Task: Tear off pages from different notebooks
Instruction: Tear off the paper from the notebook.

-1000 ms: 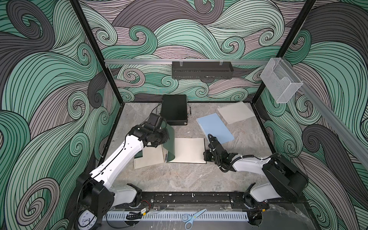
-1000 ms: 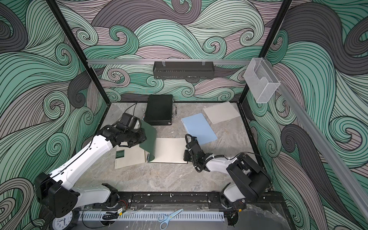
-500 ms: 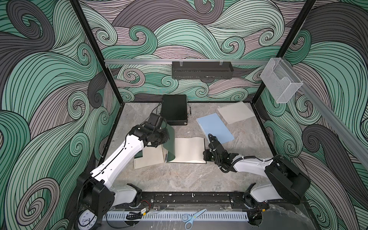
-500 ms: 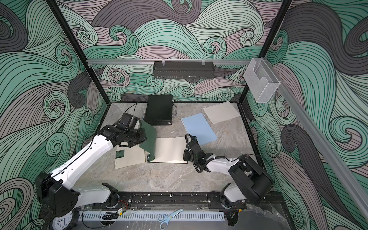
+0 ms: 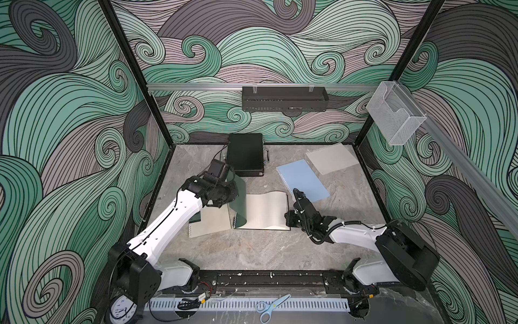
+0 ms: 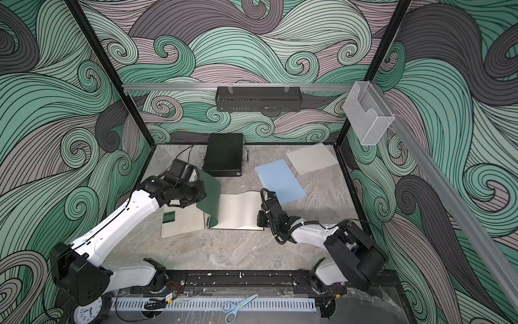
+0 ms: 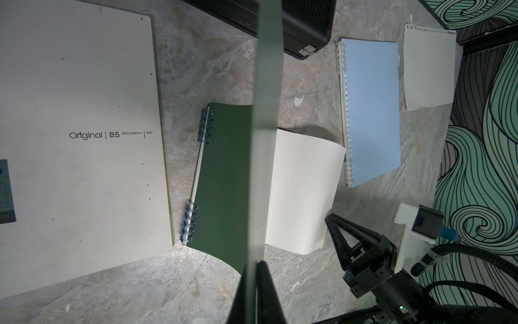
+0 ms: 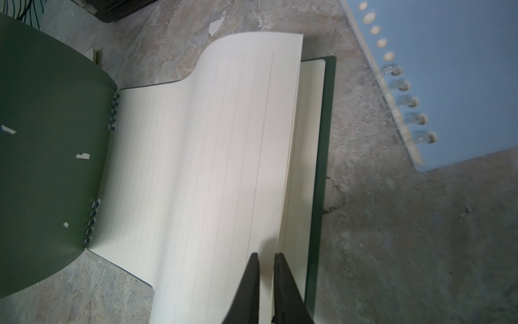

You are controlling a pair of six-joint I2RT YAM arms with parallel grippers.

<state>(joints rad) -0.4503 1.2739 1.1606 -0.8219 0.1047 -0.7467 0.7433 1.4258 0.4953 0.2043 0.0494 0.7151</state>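
Note:
The dark green notebook lies open mid-table, its cover curled upright. My left gripper is shut on the cover's free edge. Its cream lined top page bows up off the stack. My right gripper is part open at that page's outer edge, opposite the binding rings. The beige notebook lies closed just left of the green one, partly under my left arm. The light blue notebook lies closed behind my right gripper. A loose page rests at the back right.
A black hard case stands at the back, close behind my left wrist. Small paper scraps dot the stone table. Scissors and a clock lie in front of the arm rail, and a clear bin hangs on the right wall.
The page at my right gripper bows up a little more than a second ago. My left gripper and the green cover have stayed put.

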